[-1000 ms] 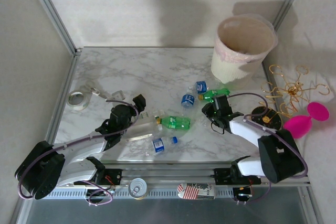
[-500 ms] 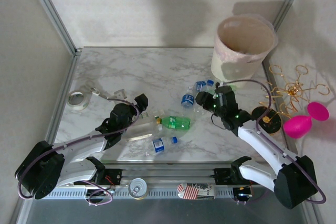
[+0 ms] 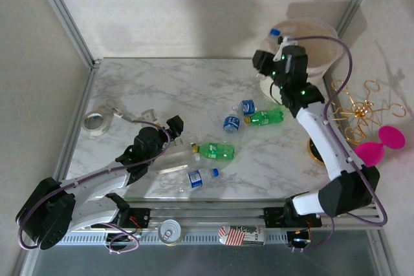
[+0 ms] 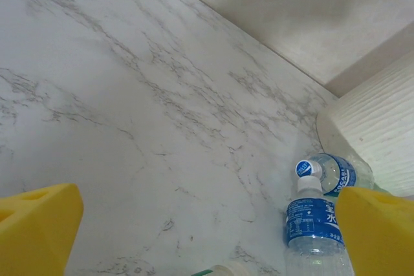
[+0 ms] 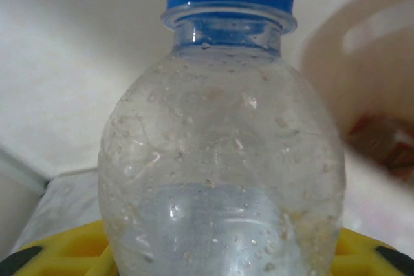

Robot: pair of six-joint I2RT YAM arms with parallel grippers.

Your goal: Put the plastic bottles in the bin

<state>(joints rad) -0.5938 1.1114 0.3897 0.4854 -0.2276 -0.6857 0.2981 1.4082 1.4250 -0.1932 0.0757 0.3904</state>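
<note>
The right end effector (image 3: 279,44) is closed around the upper body of a clear plastic bottle (image 5: 223,159) with a ribbed blue cap, held high beside the cream bin (image 3: 270,87). The bottle looks light, thin-walled and easily dented, and its smooth rounded body could slip. The left end effector (image 4: 207,227) hangs fully open above the marble-patterned table (image 3: 162,88), where a green bottle (image 3: 217,151) and others lie

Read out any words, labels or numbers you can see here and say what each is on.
No text is legible.
Blue label of the nearer bottle: white characters, blurred.
Blue cap of the farther bottle: white lettering, too small.
Red-and-white pack: print too small.
</note>
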